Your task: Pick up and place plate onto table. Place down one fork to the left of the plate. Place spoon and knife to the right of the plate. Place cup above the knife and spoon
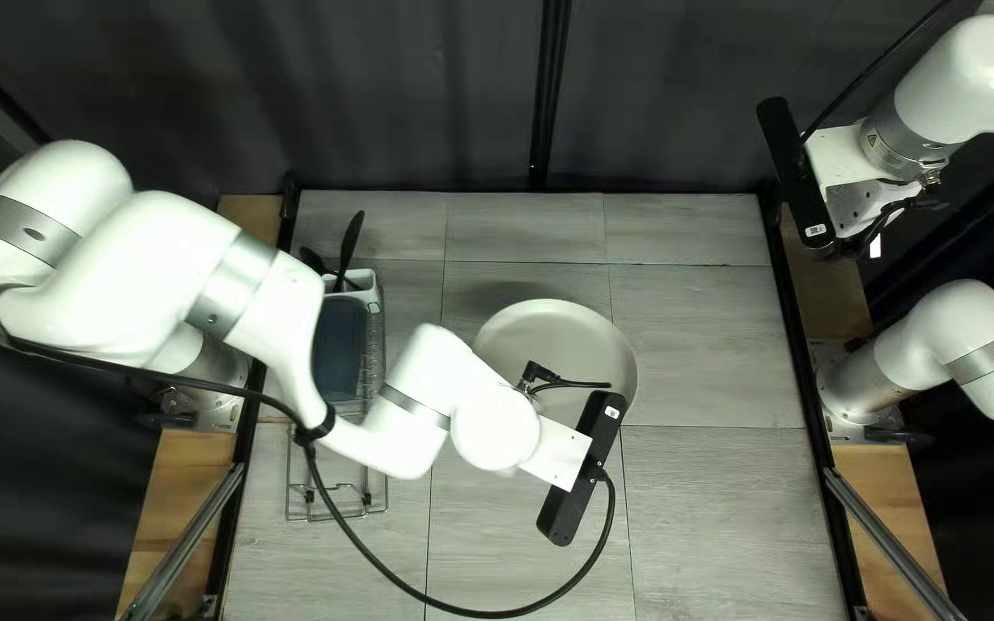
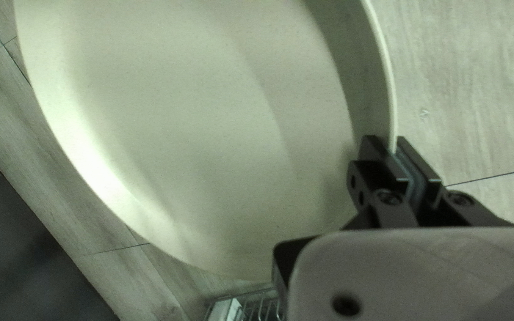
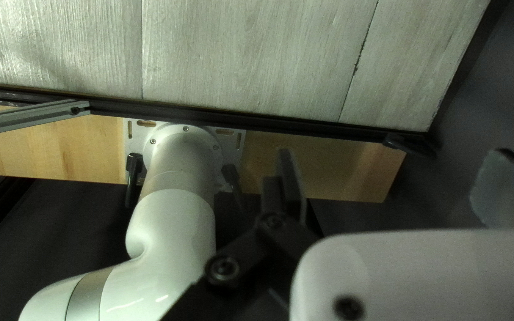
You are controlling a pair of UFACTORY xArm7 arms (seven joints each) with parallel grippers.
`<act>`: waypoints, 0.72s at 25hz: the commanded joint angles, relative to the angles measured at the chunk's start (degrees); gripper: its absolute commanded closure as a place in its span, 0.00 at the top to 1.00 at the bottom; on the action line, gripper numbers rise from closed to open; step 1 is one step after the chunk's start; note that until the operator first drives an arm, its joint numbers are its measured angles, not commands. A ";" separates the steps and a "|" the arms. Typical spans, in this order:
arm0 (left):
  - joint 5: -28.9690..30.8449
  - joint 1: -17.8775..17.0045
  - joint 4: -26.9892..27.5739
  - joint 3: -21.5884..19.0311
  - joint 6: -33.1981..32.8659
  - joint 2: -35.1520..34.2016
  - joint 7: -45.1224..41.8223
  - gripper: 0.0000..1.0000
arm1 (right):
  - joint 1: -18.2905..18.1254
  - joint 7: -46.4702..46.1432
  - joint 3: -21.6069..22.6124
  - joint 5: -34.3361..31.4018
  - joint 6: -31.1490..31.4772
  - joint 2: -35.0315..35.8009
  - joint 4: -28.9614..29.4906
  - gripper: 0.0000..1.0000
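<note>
Our left gripper (image 1: 583,469) is at the lower centre of the top left view, with its arm reaching in from the left edge over part of the wire rack (image 1: 377,345). In the left wrist view, that gripper (image 2: 395,144) is clenched on the rim of the big pale plate (image 1: 589,345), one finger inside the wall and one outside. The plate sits mid-frame in the top left view, well apart from both the left rail (image 1: 246,460) and the right rail (image 1: 796,345) of the grey counter (image 1: 716,345); we cannot tell whether it touches the surface. Below it, a black cable (image 1: 610,506) loops near the frame's bottom edge. The rack is left of centre, between the left rail and the plate. Inside it stands a flat dark blue piece (image 1: 339,345), and at its upper end a white holder (image 1: 366,290) has black utensils (image 1: 351,242) poking out; which kinds, we cannot tell. Our right gripper (image 1: 798,173) hangs at the upper right, by the counter's far right corner. In the right wrist view, its fingers stand wide apart, holding nothing, with our right arm's base (image 3: 182,142) beside them.
</note>
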 commanded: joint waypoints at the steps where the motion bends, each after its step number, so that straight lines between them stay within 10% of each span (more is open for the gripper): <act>1: -0.39 0.31 -0.06 0.00 -0.22 0.15 0.82 0.00 | 0.00 0.00 0.00 0.00 0.00 0.00 0.00 1.00; 18: 0.53 -0.20 10.60 0.53 -3.35 13.04 1.58 0.00 | 0.00 0.00 0.00 0.00 0.00 0.00 0.00 1.00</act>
